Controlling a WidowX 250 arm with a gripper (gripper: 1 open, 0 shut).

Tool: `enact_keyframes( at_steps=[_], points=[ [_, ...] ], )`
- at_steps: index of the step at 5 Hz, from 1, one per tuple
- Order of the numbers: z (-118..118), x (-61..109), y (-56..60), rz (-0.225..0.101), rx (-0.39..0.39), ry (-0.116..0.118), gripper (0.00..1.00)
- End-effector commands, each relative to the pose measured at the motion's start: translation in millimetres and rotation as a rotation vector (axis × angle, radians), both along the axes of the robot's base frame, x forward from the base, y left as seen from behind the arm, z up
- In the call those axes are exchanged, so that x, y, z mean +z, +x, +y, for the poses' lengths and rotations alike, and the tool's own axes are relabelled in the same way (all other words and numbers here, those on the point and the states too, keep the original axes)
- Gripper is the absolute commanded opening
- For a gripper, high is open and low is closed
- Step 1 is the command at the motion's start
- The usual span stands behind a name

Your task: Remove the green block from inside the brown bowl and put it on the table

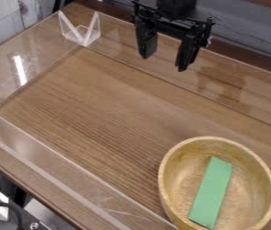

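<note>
The green block [211, 191] lies flat inside the brown bowl [174, 168] at the table's near right corner, its long side running near to far. My gripper [163, 49] hangs over the far middle of the table [114, 108], pointing down, well apart from the bowl. Its black fingers [186, 54] are spread open and nothing is between them.
Clear acrylic walls [30, 153] run around the table's edges, with a folded clear corner piece [79, 30] at the far left. Bare wood stretches between the gripper and the bowl.
</note>
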State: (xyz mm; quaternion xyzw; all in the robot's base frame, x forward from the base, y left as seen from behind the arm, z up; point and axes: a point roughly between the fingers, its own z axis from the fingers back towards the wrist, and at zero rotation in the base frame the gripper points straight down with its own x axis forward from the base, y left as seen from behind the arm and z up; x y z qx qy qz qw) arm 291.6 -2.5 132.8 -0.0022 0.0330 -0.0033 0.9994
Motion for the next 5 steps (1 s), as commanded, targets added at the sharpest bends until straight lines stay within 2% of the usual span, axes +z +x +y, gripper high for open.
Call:
enact_keyframes(
  at_steps=[1, 2, 4, 5],
  points=[
    [-23, -8.9, -13.2, 0.023, -0.021, -0.007, 1.0],
    [-59, -22.6, -38.3, 0.056, -0.054, -0.014, 1.0],
    [-125, -42.9, -66.9, 0.004, -0.086, -0.016, 1.0],
    [-127, -42.5, -72.6, -0.026, -0.084, -0.036, 1.0]
  ],
)
